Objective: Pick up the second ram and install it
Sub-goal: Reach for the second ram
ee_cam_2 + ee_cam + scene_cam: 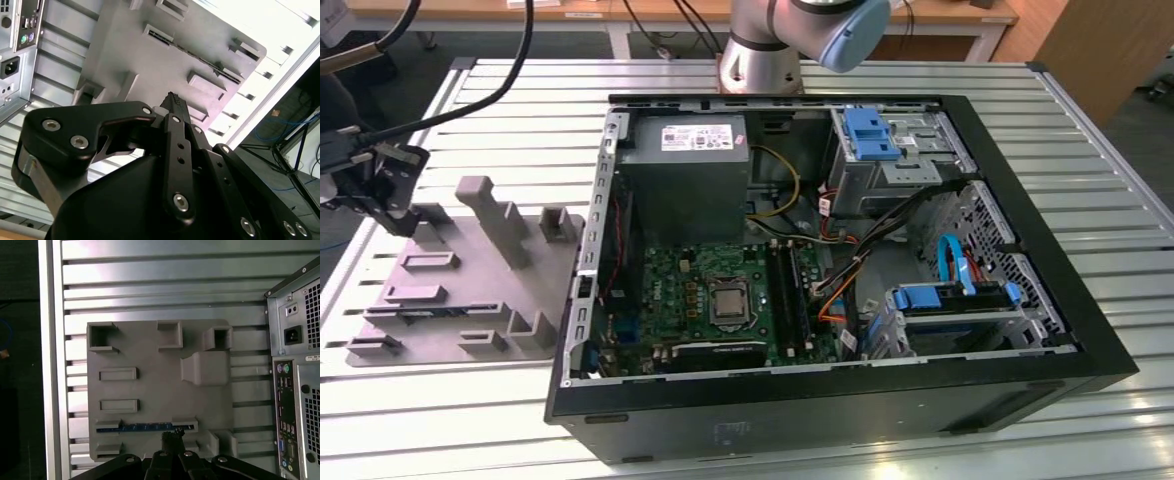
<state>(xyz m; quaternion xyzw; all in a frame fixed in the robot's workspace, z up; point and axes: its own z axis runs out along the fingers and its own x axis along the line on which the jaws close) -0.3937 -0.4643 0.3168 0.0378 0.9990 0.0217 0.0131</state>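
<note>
**Pincer Poised Over the Tray, Ram Not Yet Taken**

The black two-fingered pincer [172, 438] hung with its tips pressed together on nothing. Nearest beneath those tips, the long, thin, flat circuit-board ram stick [145, 427] stood on edge in a slot of the grey moulded plastic tray [155, 390], only its bluish top edge showing. The step in hand looked like the approach for the pick. A grasp would call for the tips to part and straddle that thin edge squarely. Farther from the pincer, the tray's other rectangular pockets [118, 374] seemed to hold nothing. Well beyond, the open black computer case [854, 420] held a green motherboard [674, 290] with long black slots [787, 290], a grey power supply [680, 170] and blue drive brackets [874, 125].
</note>
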